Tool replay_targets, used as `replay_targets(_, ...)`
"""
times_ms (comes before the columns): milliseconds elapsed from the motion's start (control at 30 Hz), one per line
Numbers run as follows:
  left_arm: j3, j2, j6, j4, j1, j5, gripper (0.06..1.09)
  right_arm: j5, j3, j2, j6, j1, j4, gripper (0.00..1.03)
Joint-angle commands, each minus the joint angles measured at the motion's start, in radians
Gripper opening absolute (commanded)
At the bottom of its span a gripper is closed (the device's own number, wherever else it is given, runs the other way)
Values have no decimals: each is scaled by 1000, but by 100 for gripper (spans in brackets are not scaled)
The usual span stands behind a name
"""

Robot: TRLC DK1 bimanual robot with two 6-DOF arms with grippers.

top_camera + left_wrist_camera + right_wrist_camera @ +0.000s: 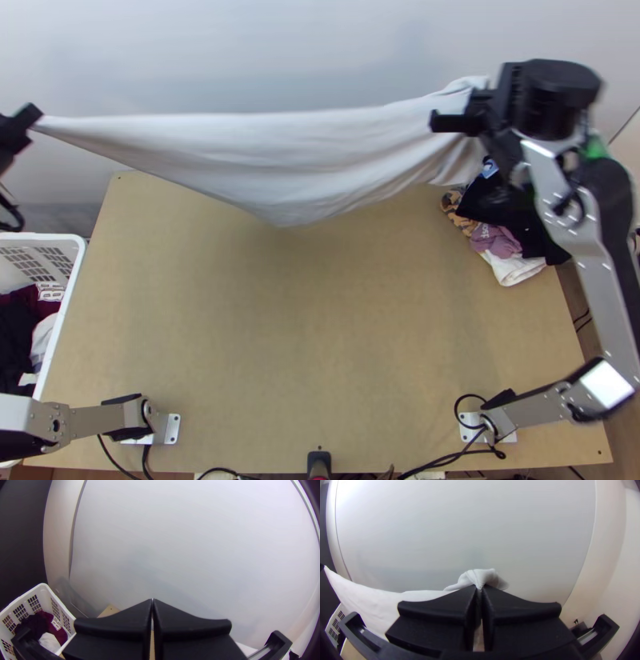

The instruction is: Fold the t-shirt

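A: And up in the air, over the far side of the wooden table (320, 336), the white t-shirt (256, 152)! Strung out between both grippers, drooping low in the middle.

B: Left gripper (152, 600)? Clenched, by the look of the top view, on a thin drawn-out corner of the cloth. And the right gripper (480, 589)? Grasping too, firmly closed on a bunched, ribbed fold (482, 576).

A: Probably light as anything, that. Soft, limp, no stiffness to lean on; bound to sag wherever unsupported. Hardly fragile, though perhaps quick to slither out of a shallow pinch.

B: So where to take hold?

A: By matching corners, ideally shoulders or hem ends, well in from the very edge. Hard to tell from here which parts, with so much bunched at the right. Keep both grips, lower gently, lay flat, then smooth before any fold. Don't overstretch!

B: Now over to the containers. At the table's left side, a white plastic basket (68, 304) with slotted walls.

A: And inside?

B: Loosely heaped laundry: a maroon garment (60, 634) with a pale printed patch, something very dark (14, 340) alongside, and a crumpled white cloth (49, 642) near the wall. Impossible to name each piece, tangled like that.
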Motion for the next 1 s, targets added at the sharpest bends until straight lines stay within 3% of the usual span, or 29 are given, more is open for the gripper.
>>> replay_targets(0,147,-40,-4,-76,16,23,9,55,-23,-124,-33,19,4,3)
replay_targets(400,147,-216,36,-222,16,112,9,60,-102,-320,-13,160,-229,3)
replay_targets(600,47,-308,83,-371,14,181,9,-60,-229,-397,96,160,-335,3)
replay_targets(800,-281,-386,123,-208,10,187,9,-117,-448,-439,128,181,-298,3)
replay_targets(867,-353,-366,123,-110,16,186,9,-143,-520,-432,124,121,-255,3)
replay_targets(967,-399,-284,111,5,11,180,9,-275,-619,-405,99,-41,-137,3)
